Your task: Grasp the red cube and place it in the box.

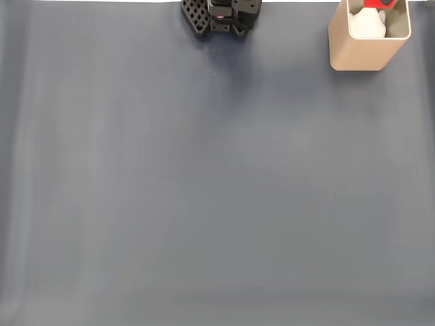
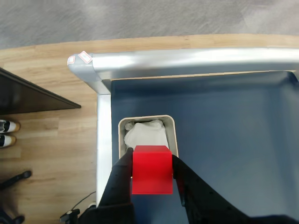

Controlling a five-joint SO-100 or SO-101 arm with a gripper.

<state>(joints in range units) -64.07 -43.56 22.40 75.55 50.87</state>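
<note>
The gripper (image 2: pixel 152 158) is clamped on the red cube (image 2: pixel 151 169), one black finger (image 2: pixel 120 179) on each side face, and in the wrist view the cube hangs directly over the open mouth of the box (image 2: pixel 172 122), covering the six o'clock part of the opening; in the fixed view the box (image 1: pixel 357 54) stands at about one o'clock on the mat, with a sliver of red (image 1: pixel 372 3) at its top rim. The step in hand looks like the release; to do it well, I judge the cube should be centred a little more toward twelve o'clock so it clears the near wall, lowered slightly, then let go by parting the fingers evenly so it drops straight; the white crumpled wad (image 2: pixel 145 133) already inside will likely cushion it, and may tip it.

The cube is bright, smooth and sharp-edged, its plain faces giving flat grip surfaces; the box is beige with thin walls, rounded corners and a pale inside; the wad is soft and lumpy; the mat (image 1: pixel 204 204) is matte blue-grey, faintly creased; beyond it run a brushed metal table edge (image 2: pixel 187 63) at twelve o'clock and a wood-grain floor (image 2: pixel 46 140) at nine o'clock.
</note>
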